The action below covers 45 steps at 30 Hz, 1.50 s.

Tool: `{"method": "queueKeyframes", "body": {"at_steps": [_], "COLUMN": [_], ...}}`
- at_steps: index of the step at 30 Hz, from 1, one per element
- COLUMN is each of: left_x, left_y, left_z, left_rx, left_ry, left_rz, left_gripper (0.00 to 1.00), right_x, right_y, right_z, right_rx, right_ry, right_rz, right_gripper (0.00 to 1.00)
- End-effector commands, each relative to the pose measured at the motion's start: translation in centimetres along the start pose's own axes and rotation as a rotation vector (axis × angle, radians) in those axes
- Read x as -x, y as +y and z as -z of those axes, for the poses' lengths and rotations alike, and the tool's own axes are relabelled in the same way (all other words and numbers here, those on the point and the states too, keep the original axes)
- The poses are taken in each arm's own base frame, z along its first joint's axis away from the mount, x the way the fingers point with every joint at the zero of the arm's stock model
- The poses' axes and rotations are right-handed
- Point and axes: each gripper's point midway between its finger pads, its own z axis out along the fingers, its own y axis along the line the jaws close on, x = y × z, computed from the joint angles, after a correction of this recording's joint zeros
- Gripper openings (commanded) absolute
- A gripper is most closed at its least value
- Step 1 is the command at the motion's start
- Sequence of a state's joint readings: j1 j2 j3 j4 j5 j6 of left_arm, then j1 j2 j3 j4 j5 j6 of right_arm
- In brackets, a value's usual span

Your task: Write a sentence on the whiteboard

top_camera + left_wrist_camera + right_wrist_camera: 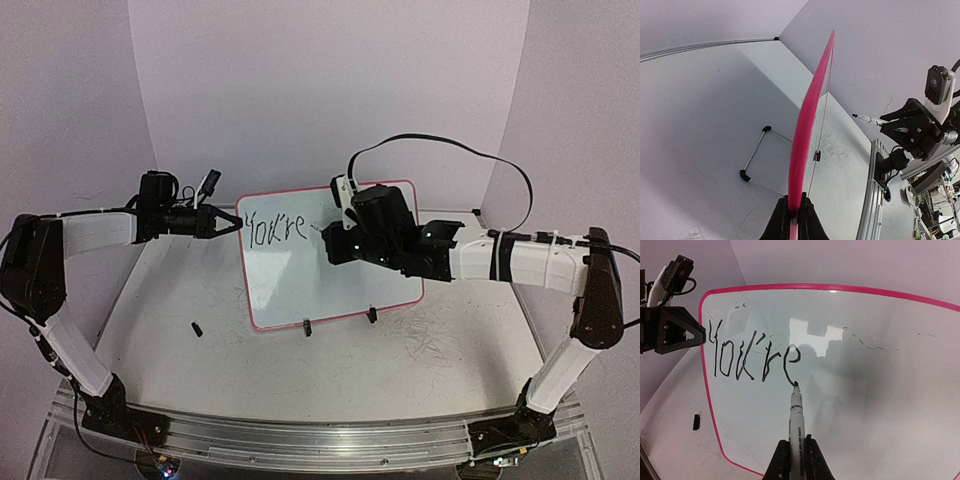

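The whiteboard with its pink rim stands tilted mid-table on black clip feet. Black marker text reading "You're" sits at its upper left; it also shows in the right wrist view. My left gripper is shut on the board's left edge; the left wrist view shows the pink rim edge-on between my jaws. My right gripper is shut on a white marker. Its black tip is just off the board near the "e". The right gripper's fingertips are hidden in the top view.
A small black cap lies on the table left of the board, also in the right wrist view. The wire stand props the board from behind. Purple walls enclose the table. A metal rail runs along the near edge.
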<state>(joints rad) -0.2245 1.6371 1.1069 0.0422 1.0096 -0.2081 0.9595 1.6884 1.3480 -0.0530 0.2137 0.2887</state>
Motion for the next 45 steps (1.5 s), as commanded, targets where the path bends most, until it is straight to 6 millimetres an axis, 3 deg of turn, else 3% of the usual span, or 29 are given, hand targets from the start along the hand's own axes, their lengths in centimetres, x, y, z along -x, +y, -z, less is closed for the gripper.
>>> {"method": "queueKeyframes", "body": {"at_steps": [1, 10, 22, 35, 42, 45], "left_x": [1.2, 1.3, 1.3, 1.1, 1.1, 1.1], "left_y": [-1.5, -1.5, -1.6, -1.4, -1.4, -1.4], "left_z": [0.0, 0.0, 0.1, 0.0, 0.0, 0.0], "left_rx": [-0.016, -0.009, -0.007, -0.008, -0.007, -0.009], "left_ry": [-0.009, -0.011, -0.011, -0.008, -0.007, -0.006], "left_rz": [-0.044, -0.045, -0.048, -0.045, -0.044, -0.043], "left_gripper": [0.0, 0.0, 0.0, 0.0, 0.0, 0.0], "right_x": [2.2, 2.4, 2.2, 0.4, 0.6, 0.7], "right_y": [1.1, 0.4, -2.7, -1.1, -2.5, -2.1], "right_z": [0.0, 0.0, 0.2, -0.3, -0.5, -0.8], "right_rx": [0.025, -0.015, -0.117, -0.009, -0.07, -0.05], "right_ry": [-0.055, -0.066, -0.077, -0.025, -0.061, -0.059], "right_rz": [-0.002, 0.006, -0.009, 0.028, -0.032, -0.028], "right_gripper": [0.0, 0.0, 0.0, 0.0, 0.0, 0.0]}}
